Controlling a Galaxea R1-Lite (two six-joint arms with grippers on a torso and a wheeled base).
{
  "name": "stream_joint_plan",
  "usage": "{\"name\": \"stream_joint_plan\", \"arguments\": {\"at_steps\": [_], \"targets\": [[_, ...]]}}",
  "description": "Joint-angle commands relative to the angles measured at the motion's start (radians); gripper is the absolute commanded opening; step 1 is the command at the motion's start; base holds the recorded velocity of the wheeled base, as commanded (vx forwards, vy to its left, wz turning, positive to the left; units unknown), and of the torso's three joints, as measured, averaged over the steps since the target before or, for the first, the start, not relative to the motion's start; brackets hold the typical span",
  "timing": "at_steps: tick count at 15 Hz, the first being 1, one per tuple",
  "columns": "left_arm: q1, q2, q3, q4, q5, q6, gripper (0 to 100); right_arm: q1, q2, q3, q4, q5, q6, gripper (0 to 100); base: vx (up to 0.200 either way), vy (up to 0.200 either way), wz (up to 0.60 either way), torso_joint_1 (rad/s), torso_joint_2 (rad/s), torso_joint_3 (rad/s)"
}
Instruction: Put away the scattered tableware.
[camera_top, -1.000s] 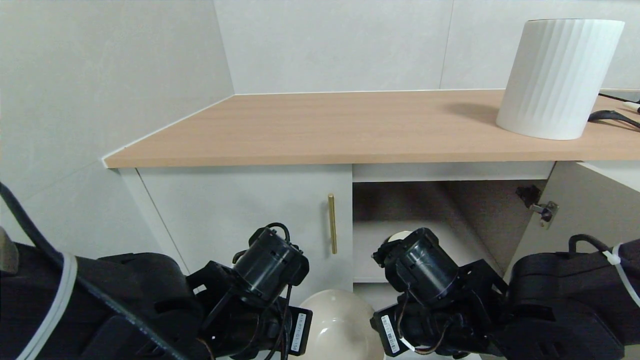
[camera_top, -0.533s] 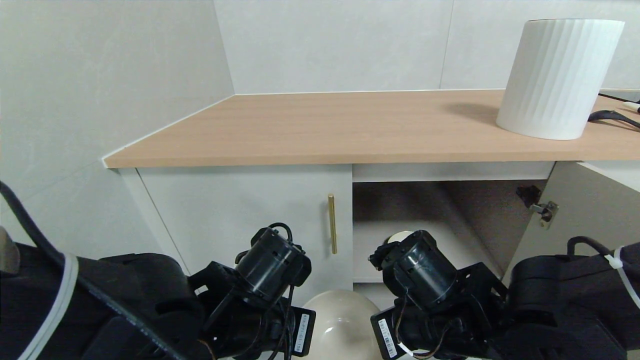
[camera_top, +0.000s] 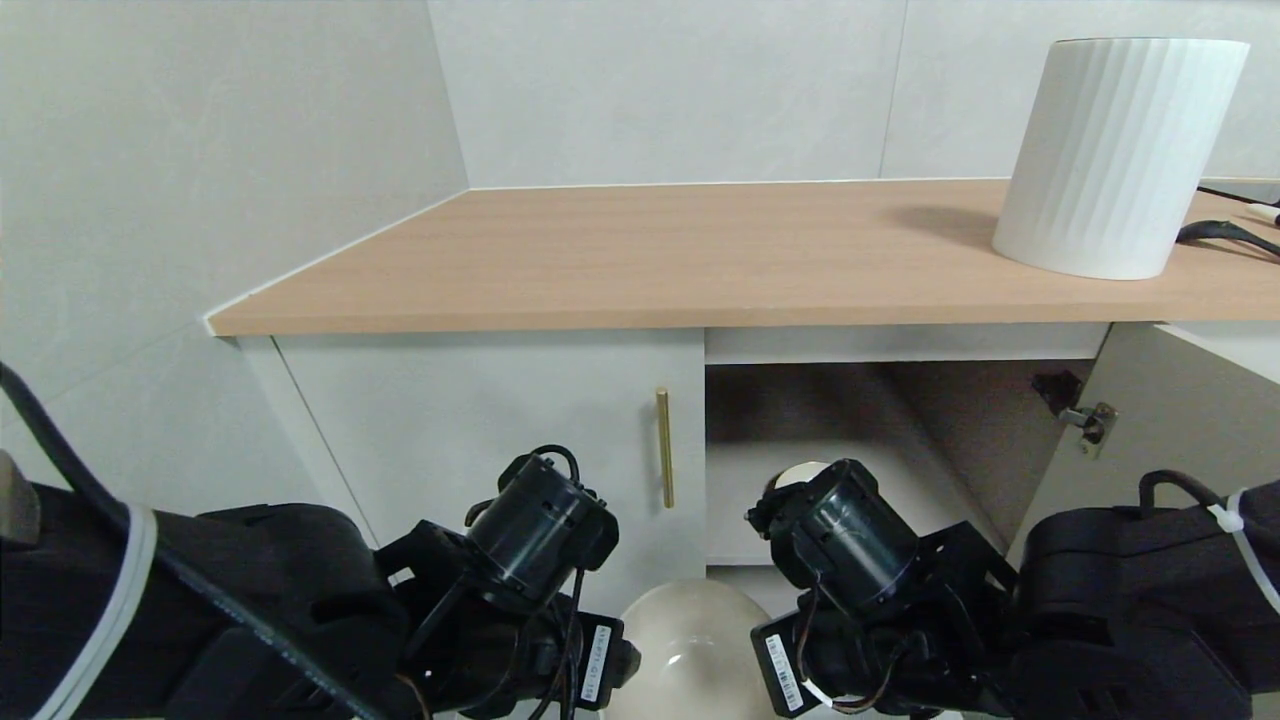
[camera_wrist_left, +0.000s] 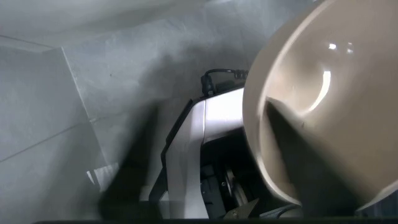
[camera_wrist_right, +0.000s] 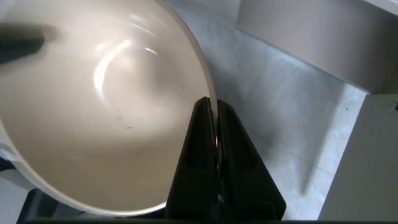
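A cream bowl (camera_top: 690, 640) hangs low in front of the cabinet, held by my right gripper alone. My left gripper (camera_top: 622, 662) sits at the bowl's left rim; in the left wrist view one dark finger (camera_wrist_left: 298, 155) lies across the inside of the bowl (camera_wrist_left: 336, 81), the other is in view to the left, clear of the bowl. My right gripper (camera_top: 762, 648) is at the right rim. In the right wrist view its two fingers (camera_wrist_right: 202, 143) are shut on the edge of the bowl (camera_wrist_right: 106, 106), one inside and one outside.
The cabinet's right door (camera_top: 1180, 420) stands open, showing a shelf (camera_top: 900, 480) with a small cream object (camera_top: 800, 470) behind my right wrist. The left door with a brass handle (camera_top: 664, 462) is closed. On the wooden counter (camera_top: 650, 260) stands a white ribbed cylinder (camera_top: 1120, 155).
Both wrists and the bowl have shifted slightly to the right; my right gripper has closed on the bowl and my left has opened.
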Motion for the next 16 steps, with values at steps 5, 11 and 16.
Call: {"name": "stream_joint_plan", "arguments": {"at_steps": [5,11,16], "targets": [[0.010,-0.039,-0.021,-0.010,-0.008,-0.031,100,0.000,0.003,0.022,0.014,0.005,-0.024,0,0.000,0.000,0.00,0.000,0.00,0.000],[0.033,-0.114,-0.027,-0.021,-0.017,-0.048,100,-0.162,0.070,0.060,0.077,-0.050,-0.021,0,0.000,0.000,0.00,0.000,0.00,0.000],[0.033,-0.133,-0.025,-0.020,-0.017,-0.048,100,-0.351,0.161,-0.026,0.020,-0.090,0.070,0,0.000,0.000,0.00,0.000,0.00,0.000]]}}
